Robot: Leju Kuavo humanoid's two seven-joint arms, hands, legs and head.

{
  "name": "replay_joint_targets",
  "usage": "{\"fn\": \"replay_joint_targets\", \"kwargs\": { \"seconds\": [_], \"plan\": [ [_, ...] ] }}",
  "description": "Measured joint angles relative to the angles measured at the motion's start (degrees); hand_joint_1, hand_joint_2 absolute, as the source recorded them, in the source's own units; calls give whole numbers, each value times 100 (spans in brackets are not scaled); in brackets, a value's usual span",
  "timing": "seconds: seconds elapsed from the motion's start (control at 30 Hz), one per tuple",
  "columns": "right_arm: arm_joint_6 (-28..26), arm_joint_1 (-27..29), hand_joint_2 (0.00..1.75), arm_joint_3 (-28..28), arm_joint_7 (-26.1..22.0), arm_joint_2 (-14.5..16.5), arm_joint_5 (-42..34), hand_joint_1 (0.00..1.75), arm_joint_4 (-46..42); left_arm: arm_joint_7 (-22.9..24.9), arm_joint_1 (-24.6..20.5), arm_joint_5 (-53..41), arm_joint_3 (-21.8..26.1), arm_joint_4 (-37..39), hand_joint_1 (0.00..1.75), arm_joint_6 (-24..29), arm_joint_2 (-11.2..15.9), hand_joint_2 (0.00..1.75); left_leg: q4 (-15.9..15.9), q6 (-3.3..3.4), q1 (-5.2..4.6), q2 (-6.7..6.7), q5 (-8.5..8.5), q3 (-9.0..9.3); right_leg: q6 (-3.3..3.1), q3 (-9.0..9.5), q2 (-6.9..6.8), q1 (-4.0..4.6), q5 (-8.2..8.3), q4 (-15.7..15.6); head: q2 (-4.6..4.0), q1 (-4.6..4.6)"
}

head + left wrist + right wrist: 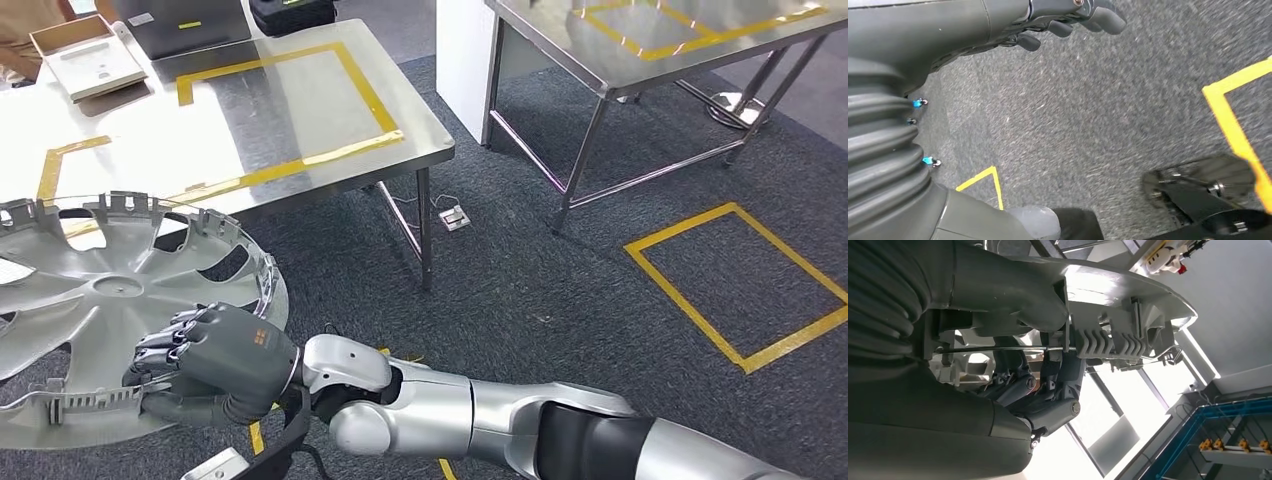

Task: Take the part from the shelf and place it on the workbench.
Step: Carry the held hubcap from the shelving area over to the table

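bare workbench (300,110) ahead; box (88,58) far corner

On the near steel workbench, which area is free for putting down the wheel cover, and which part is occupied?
The right hand holds the wheel cover at its rim. On the workbench, the surface inside the yellow tape rectangle is bare steel. The far left end is crowded: a flat box and a dark case stand there.

ahead of my right hand (215,365) i see a steel workbench (420,135) with yellow tape rectangle (290,110) on it; at its far end, a flat box (88,60) and a dark case (185,25). further right stands another steel table (600,60) on grey carpet (520,290).
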Motion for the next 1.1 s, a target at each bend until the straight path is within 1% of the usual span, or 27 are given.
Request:
{"fn": "replay_joint_targets", "kwargs": {
  "seconds": [0.03,0.07,0.1,0.17,0.2,0.23,0.27,0.33,0.37,0.4,0.43,0.53,0.57,0.6,0.67,0.7,0.73,0.77,0.83,0.87,0.9,0.93,0.97,1.0,1.03,1.07,1.1],
  "plan": [
    [1,-3,175,0,-2,4,2,175,0,0,1,-2,0,0,0,0,5,175,-224,34,-23,12,96,82,34,42,-2,6,-55,-4,0,-9],
    [1,-6,175,-1,-4,6,3,175,0,1,5,-3,0,0,0,1,9,175,-332,68,-42,18,130,124,73,84,-5,12,-94,-5,0,-20],
    [1,-10,175,-1,-9,7,4,175,-1,1,7,-5,0,0,0,3,9,175,-336,98,-51,17,68,149,114,129,-5,19,-109,0,0,-27],
    [1,-24,175,-4,-15,8,2,175,-1,-1,14,-8,1,-2,0,8,7,175,-362,175,-32,-3,57,261,174,149,-8,21,-102,106,0,-27],
    [2,-32,175,-5,-17,6,-2,175,-1,-3,10,-9,1,-2,0,13,8,175,-375,216,-20,-11,25,323,198,59,-6,19,-84,284,0,-24],
    [2,-37,175,-6,-22,3,-7,175,0,-4,2,-10,2,-3,0,18,8,175,-385,247,-12,-20,-7,379,221,-109,-5,15,-97,551,0,-20],
    [2,-36,175,-7,-33,-3,-11,175,3,-5,-4,-10,2,-4,0,22,10,175,-390,273,-12,-24,-49,420,247,-348,-3,8,-165,884,0,-15],
    [1,-25,175,-7,-66,-16,-20,175,11,-6,-7,-10,2,-3,0,26,10,175,-390,291,-13,-38,-147,505,284,-857,-4,3,-459,1430,0,-11],
    [1,-17,175,-7,-79,-23,-24,175,17,-5,-1,-10,2,-2,0,25,10,175,-390,289,-13,-49,-204,567,289,-1031,-5,3,-580,1517,0,-11],
    [1,-9,175,-7,-87,-29,-28,175,23,-5,4,-10,2,-2,0,25,10,175,-390,283,-13,-62,-265,641,280,-1120,-5,3,-582,1437,0,-10],
    [0,-4,175,-7,-89,-36,-32,175,30,-4,6,-10,2,-2,0,24,10,175,-390,272,-14,-74,-330,725,260,-1130,-5,6,-436,1200,0,-9],
    [-2,-2,175,-8,-102,-54,-32,175,53,-3,-4,-9,3,3,0,14,2,175,-378,210,-28,-99,-519,919,166,-994,2,47,508,228,0,-13],
    [-5,-6,175,-8,-113,-57,-35,175,57,-1,-10,-8,4,5,0,9,0,175,-386,177,-32,-104,-564,953,136,-963,6,66,704,58,0,-17],
    [-10,-11,175,-9,-119,-60,-42,175,60,1,-16,-5,4,7,0,4,-1,175,-378,134,-40,-111,-576,984,106,-943,10,78,770,-14,0,-22],
    [-17,-18,175,-10,-120,-57,-53,175,58,1,-17,4,4,3,0,6,1,175,-324,64,-39,-108,-559,1006,29,-828,13,60,750,-63,0,-25],
    [-17,-20,175,-11,-115,-53,-56,175,62,0,-17,10,4,2,0,10,2,175,-182,37,-38,-97,-536,952,-14,-757,11,45,728,-89,0,-40],
    [-17,-21,175,-12,-114,-46,-55,175,66,-2,-21,18,5,1,0,14,4,175,54,16,-32,-83,-546,818,-48,-681,9,32,695,-105,0,-51],
    [-17,-22,175,-13,-113,-39,-54,175,70,-3,-23,23,5,0,0,17,5,175,366,-9,-23,-68,-594,613,-71,-616,5,27,648,-116,0,-64],
    [-20,-28,175,-13,-118,-29,-50,175,74,1,-16,30,7,2,0,20,5,175,976,-64,-9,-53,-843,145,-86,-503,8,21,538,-117,0,-77],
    [-21,-29,175,-13,-119,-28,-49,175,74,3,-5,31,7,3,0,20,5,175,1113,-81,-1,-47,-971,-18,-82,-434,13,17,476,-117,0,-79],
    [-23,-30,175,-13,-120,-27,-51,175,75,5,4,31,7,4,0,20,5,175,1088,-93,5,-39,-1017,-101,-73,-350,19,12,409,-116,0,-79],
    [-23,-31,175,-13,-118,-27,-57,175,77,9,9,28,7,4,0,20,8,175,891,-99,12,-31,-923,-98,-59,-253,24,6,336,-116,0,-79],
    [-23,-31,175,-13,-116,-27,-65,175,82,13,11,23,7,5,0,20,11,175,559,-101,20,-19,-680,-33,-40,-153,24,-1,258,-116,0,-80],
    [-25,-34,175,-13,-115,-27,-77,175,92,19,14,18,7,9,0,20,12,175,161,-102,25,-3,-346,38,-14,-64,22,-1,177,-105,0,-88],
    [-26,-38,175,-12,-114,-27,-87,175,102,24,12,10,7,13,0,18,13,175,-142,-71,23,19,-90,101,17,-2,23,5,103,-100,0,-103],
    [-29,-44,175,-12,-114,-27,-96,175,110,28,11,3,7,15,0,13,11,175,-337,-26,15,35,84,147,57,35,22,11,32,-103,0,-114],
    [-35,-49,175,-13,-115,-26,-103,175,115,32,9,-1,7,17,0,8,10,175,-421,32,7,48,139,167,100,65,24,20,-6,-91,0,-122]
  ]
}}
